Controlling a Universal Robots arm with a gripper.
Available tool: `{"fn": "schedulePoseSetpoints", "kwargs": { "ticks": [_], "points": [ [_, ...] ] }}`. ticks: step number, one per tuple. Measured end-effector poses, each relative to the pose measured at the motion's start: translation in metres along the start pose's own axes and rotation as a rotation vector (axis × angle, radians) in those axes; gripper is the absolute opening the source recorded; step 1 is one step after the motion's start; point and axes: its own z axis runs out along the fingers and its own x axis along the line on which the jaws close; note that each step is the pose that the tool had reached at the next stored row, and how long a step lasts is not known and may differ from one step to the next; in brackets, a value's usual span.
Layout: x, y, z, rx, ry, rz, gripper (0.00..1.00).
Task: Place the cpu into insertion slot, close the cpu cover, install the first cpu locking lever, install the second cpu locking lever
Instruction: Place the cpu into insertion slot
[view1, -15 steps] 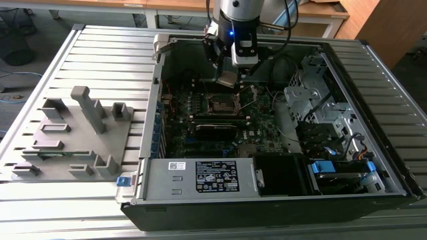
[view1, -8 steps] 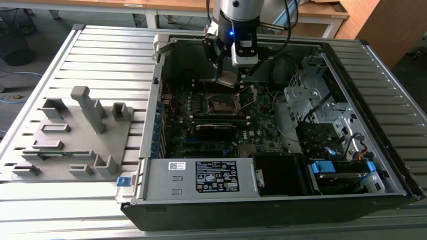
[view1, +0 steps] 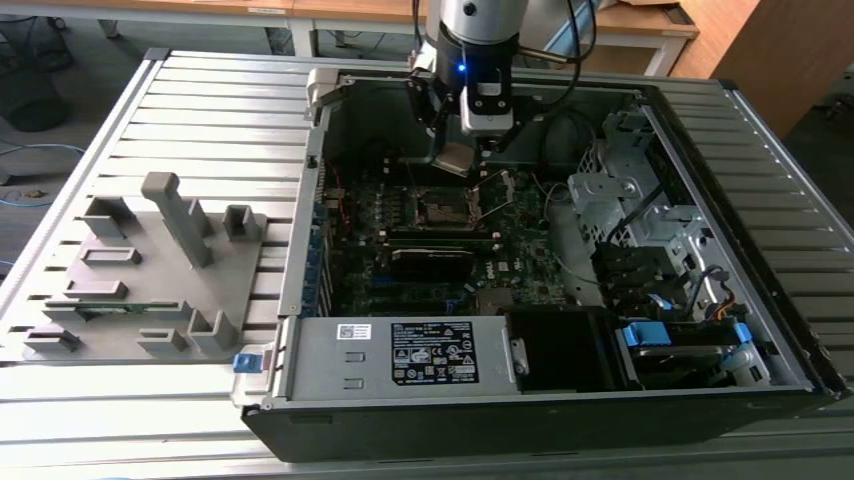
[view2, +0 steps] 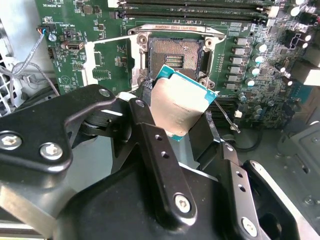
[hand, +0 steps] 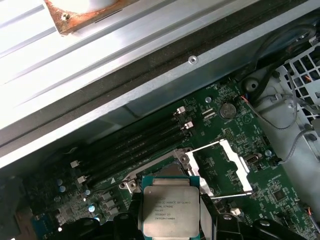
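Clenched in the gripper (view2: 176, 114) by two opposite edges, the cpu (hand: 171, 210) is held with its underside left free. Beyond, the slot (view2: 172, 55) lies bare and untouched; the cover (hand: 236, 164) is swung back to clear the way.

The exterior view looks down from high and well back over the whole open computer case (view1: 534, 425), while both wrist views sit close above its motherboard (view2: 100, 30), sharing the cpu (view2: 180, 105) and the insertion slot (view2: 172, 55).
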Motion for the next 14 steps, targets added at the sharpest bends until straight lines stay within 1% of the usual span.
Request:
{"fn": "schedulePoseSetpoints", "kwargs": {
  "ticks": [3,14],
  "points": [
    [0.0001,0.0002,0.0001,-0.0001,-0.0006,0.006,0.54],
    [0.0001,0.0002,0.0005,-0.0001,-0.0008,0.007,0.54]
  ]
}}
